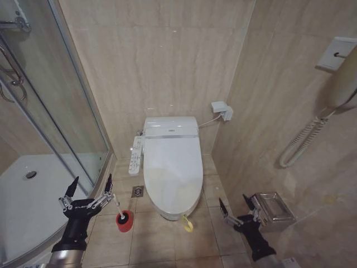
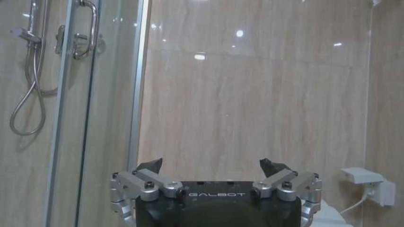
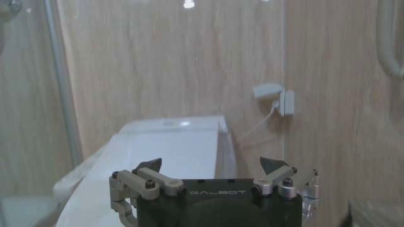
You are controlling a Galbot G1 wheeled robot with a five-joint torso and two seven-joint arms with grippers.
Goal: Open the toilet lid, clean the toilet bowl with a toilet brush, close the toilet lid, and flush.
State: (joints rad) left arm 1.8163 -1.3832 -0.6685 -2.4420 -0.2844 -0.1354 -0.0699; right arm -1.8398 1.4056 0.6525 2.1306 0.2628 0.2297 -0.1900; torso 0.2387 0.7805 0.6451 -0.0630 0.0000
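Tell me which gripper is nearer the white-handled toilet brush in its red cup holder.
Left. The left gripper hovers open just beside the toilet brush, on the shower side. The right gripper hangs open across the toilet's front, near the steel wall box.

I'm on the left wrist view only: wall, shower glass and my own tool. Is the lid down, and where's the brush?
Observer: The toilet lid is shut over the toilet bowl, its loop tag hanging at the front edge.
Operator: And the brush?
Observer: The toilet brush stands in its red holder on the floor, between the shower base and the bowl. In the head view the left tool is open, with its right-hand fingertip just above the handle's top.
Operator: Where is the other arm?
Observer: The right tool is open too, low on the far side of the bowl beside a steel wall box, holding nothing.
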